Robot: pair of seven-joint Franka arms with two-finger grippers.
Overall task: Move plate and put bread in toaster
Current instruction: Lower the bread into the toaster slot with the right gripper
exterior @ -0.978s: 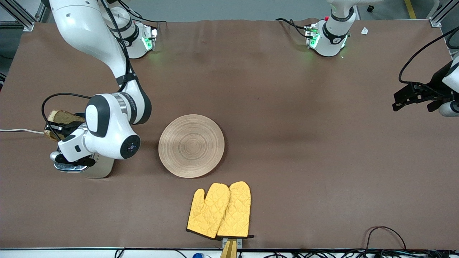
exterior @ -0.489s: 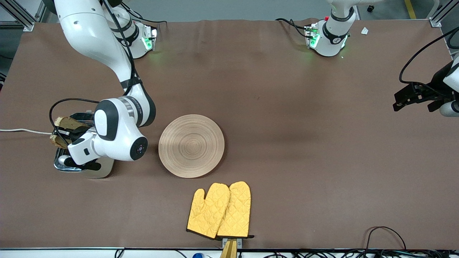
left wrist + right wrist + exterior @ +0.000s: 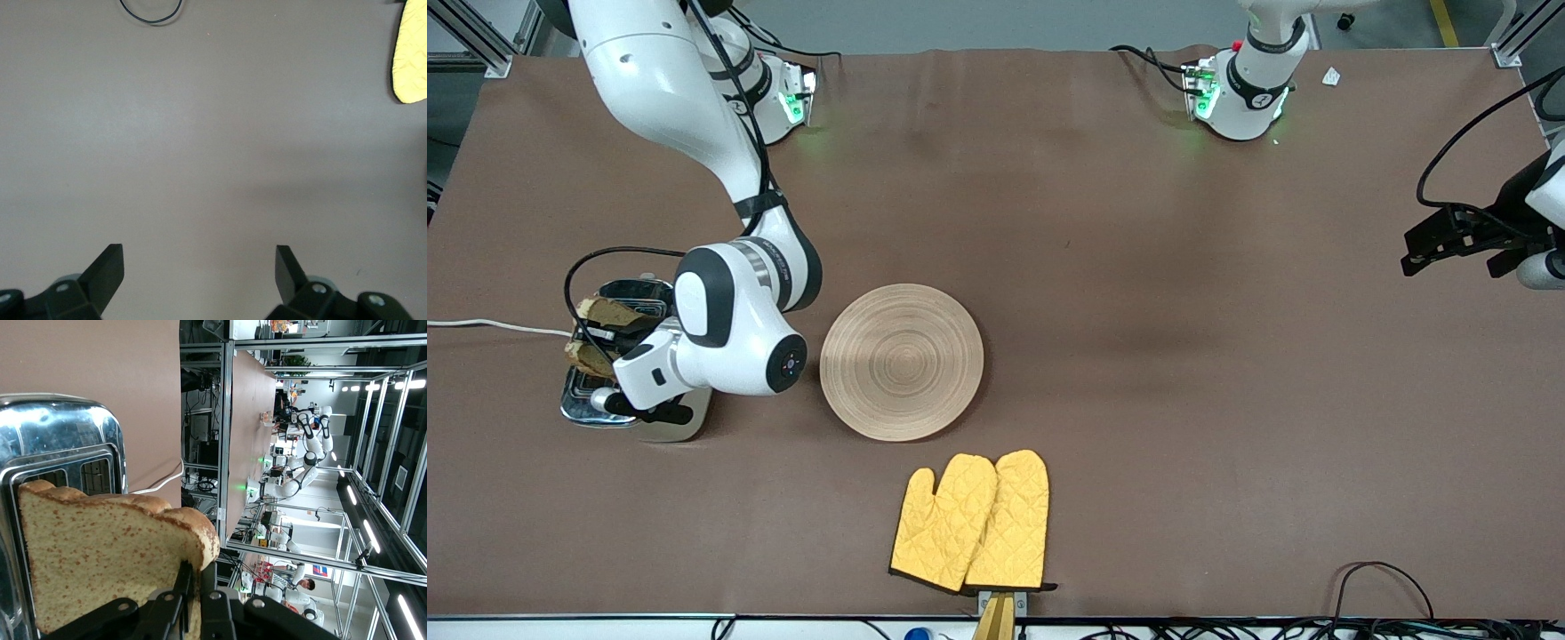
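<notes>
My right gripper point(image 3: 605, 336) is shut on the bread point(image 3: 611, 311), a brown speckled slice held on edge just over the toaster point(image 3: 633, 290) at the right arm's end of the table. In the right wrist view the bread point(image 3: 100, 547) is pinched between my right gripper's point(image 3: 198, 577) fingers, with the toaster's chrome top and slots point(image 3: 73, 440) right under it. The round tan plate point(image 3: 902, 361) lies flat mid-table beside the toaster. My left gripper point(image 3: 1416, 251) waits open and empty over the left arm's end of the table; its wrist view point(image 3: 200, 267) shows mostly bare mat.
A pair of yellow oven mitts point(image 3: 971, 521) lies nearer the front camera than the plate; one mitt's edge shows in the left wrist view point(image 3: 410, 57). The toaster's white cord point(image 3: 480, 324) runs off the table's end. A black cable loop point(image 3: 1383, 582) lies near the front edge.
My right gripper has carried the bread down and sideways toward the plate, from beside the toaster's end to over its slots. The left arm and the plate have not moved.
</notes>
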